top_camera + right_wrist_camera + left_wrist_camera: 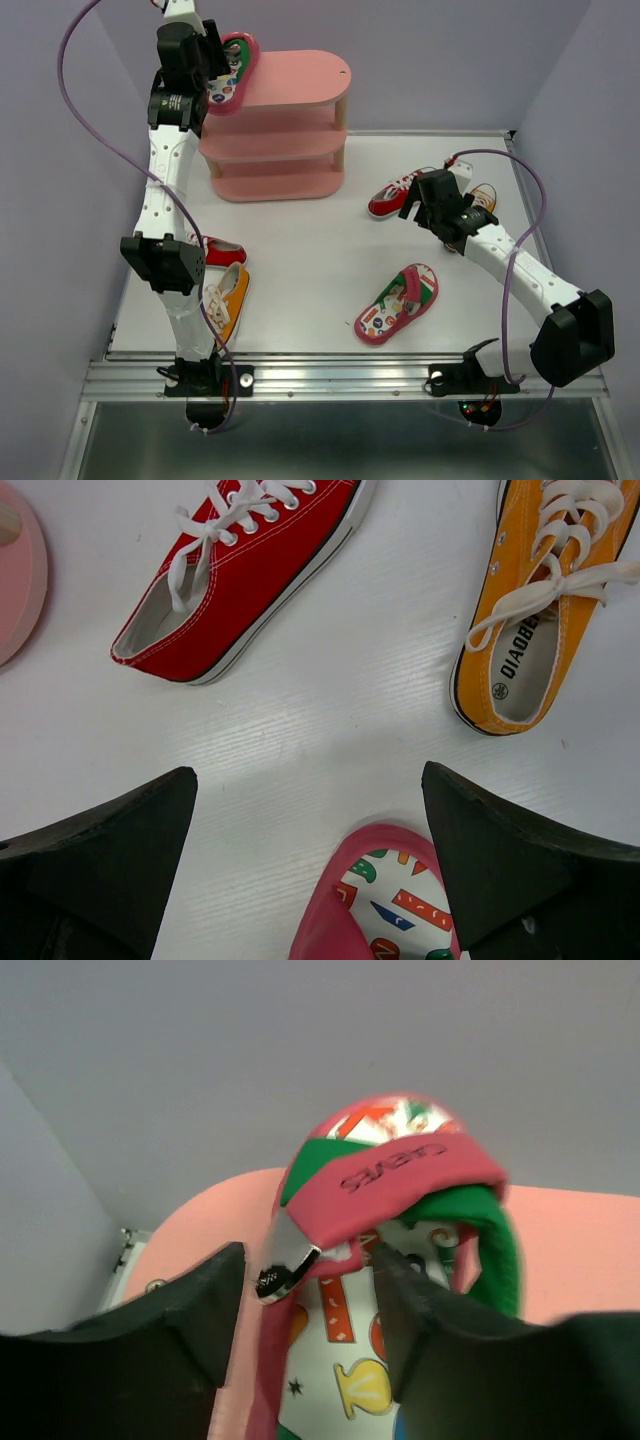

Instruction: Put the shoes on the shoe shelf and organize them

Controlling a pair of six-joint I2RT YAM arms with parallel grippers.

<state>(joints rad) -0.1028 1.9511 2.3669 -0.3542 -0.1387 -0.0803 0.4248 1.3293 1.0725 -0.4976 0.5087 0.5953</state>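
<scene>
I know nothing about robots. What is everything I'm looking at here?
Shoe shelf: one, pink with wooden posts, three tiers, far side of the table.
Flip-flops: two, pink; one on the shelf's top tier, left end; one on the table near the front.
Red sneakers: two; one right of the shelf, one partly hidden by the left arm.
Orange sneakers: two; one front left, one far right behind the right arm.
Table: one, white.
Left arm: white and black, reaching to the shelf.
Right arm: same colours, over the table.
Left hand: black, fingers apart around the shelved flip-flop's strap.
Right hand: black, open, empty, above the table.
</scene>
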